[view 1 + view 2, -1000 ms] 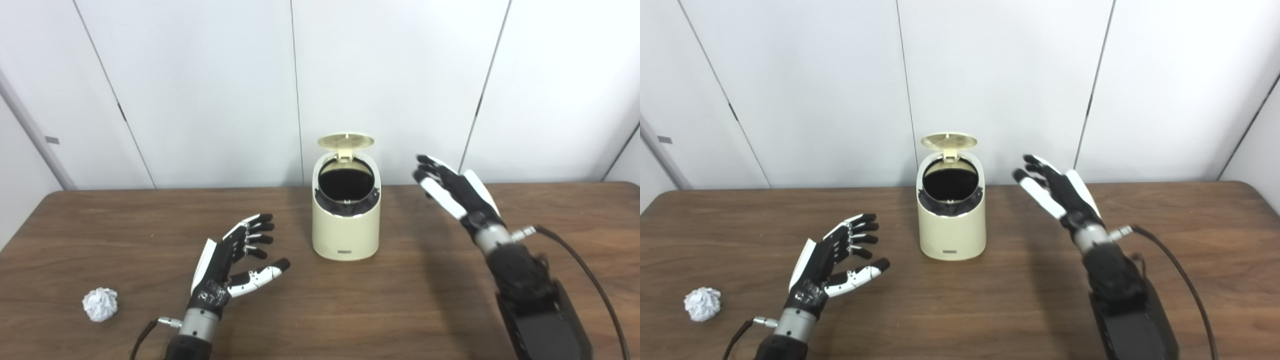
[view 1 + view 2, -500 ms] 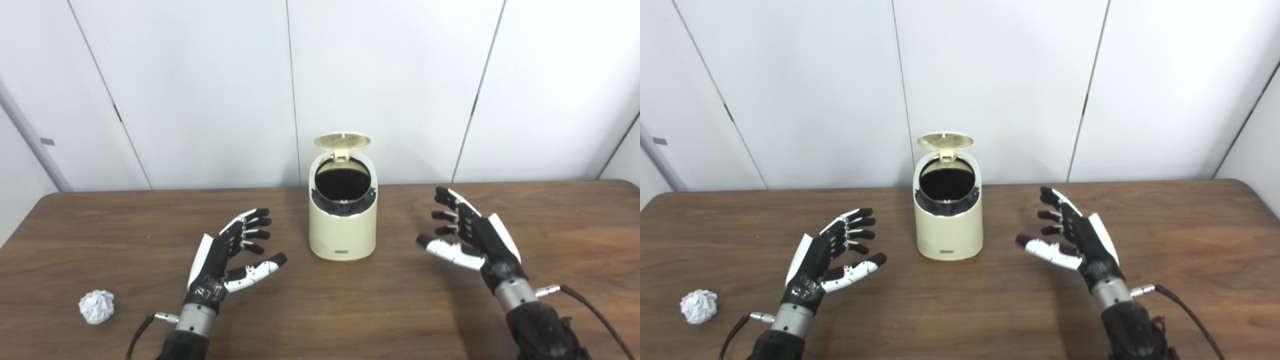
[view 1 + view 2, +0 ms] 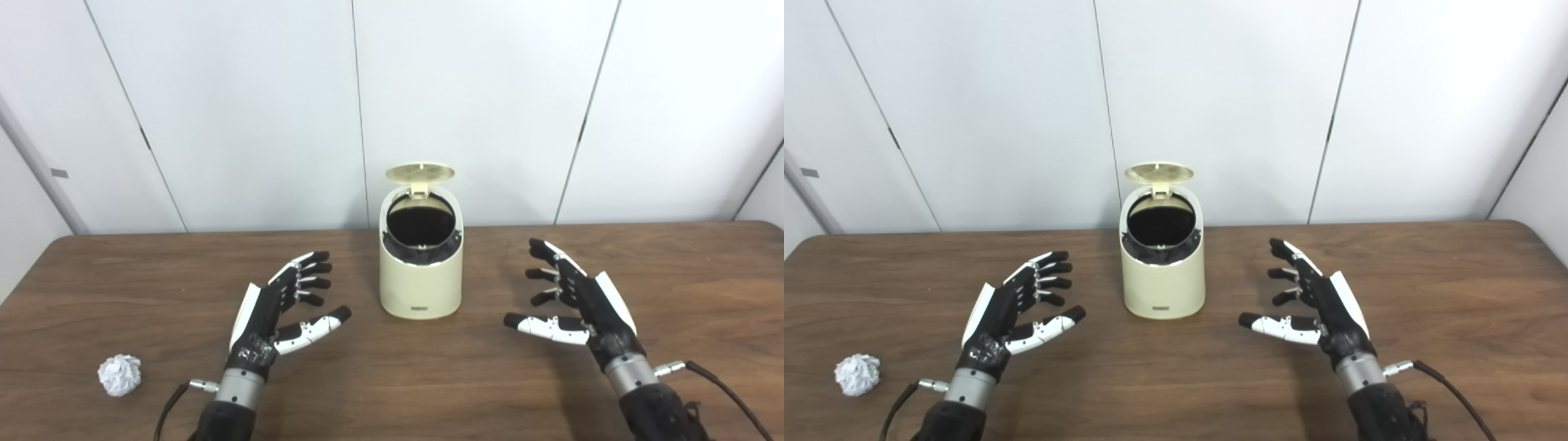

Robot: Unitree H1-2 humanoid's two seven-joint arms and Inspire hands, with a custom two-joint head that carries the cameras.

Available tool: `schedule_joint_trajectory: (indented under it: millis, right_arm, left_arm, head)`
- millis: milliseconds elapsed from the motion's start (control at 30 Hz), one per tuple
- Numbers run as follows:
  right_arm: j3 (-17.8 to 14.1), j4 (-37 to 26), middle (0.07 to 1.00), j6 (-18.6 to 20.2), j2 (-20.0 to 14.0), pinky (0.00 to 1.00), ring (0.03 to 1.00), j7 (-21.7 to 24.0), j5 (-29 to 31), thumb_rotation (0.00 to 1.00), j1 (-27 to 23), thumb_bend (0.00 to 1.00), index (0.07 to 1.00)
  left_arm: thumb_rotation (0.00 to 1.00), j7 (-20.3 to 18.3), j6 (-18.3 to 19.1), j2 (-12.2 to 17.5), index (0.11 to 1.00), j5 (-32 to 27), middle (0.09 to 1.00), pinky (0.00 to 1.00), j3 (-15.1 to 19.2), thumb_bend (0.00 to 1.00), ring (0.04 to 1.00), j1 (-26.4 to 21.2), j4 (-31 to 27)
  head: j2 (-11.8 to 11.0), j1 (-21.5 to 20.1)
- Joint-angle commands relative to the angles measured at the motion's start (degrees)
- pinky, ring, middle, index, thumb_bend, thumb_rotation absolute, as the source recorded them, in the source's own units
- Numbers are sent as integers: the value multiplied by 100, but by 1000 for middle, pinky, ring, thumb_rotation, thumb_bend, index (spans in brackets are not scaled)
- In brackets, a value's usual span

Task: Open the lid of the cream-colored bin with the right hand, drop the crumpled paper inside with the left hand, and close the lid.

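Hands flank the bin point(image 3: 420, 269) on the table point(image 3: 429, 380), one to each side and both clear of it. The left hand point(image 3: 278, 315) hovers low over the wood, palm turned inward toward the bin, fingers point(image 3: 309, 275) spread and reaching forward, thumb jutting out to the right; it holds nothing. The right hand point(image 3: 579, 306) mirrors it on the other side, palm facing in, fingers fanned apart and slightly curled, thumb stretched out to the left toward the bin; it too is empty. Both forearms come up from the near edge, wrists angled so the hands tip a little inward. The bin stands upright near the far edge, its lid point(image 3: 420, 173) flipped up on the back hinge, the dark mouth showing. The paper point(image 3: 119, 375) lies crumpled on the table at the near left, well apart from the left hand and untouched.
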Motion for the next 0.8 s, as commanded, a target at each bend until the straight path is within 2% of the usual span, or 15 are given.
schedule_joint_trajectory:
  millis: [0,600,700,767]
  right_arm:
    - [6,-189,890,-259,-55,575,778,-92,-31,228,-157,713,882]
    - [50,-191,900,-226,-69,595,781,-4,-28,227,-193,705,893]
    - [49,-179,899,-235,-84,587,779,9,-19,218,-210,702,892]
    - [11,-195,898,-217,-122,604,782,32,29,210,-197,700,890]
  left_arm:
    - [213,35,-138,37,821,-45,781,599,34,743,711,-204,-217]
    - [202,68,-95,-16,817,30,777,576,2,752,703,-153,-255]
    - [194,70,-83,-29,815,29,778,582,-2,749,707,-158,-265]
    - [202,75,-121,-61,816,44,777,588,-33,746,707,-168,-251]
  head:
    - [-1,-4]
    - [-5,21]
    - [1,288]
    - [-10,808]
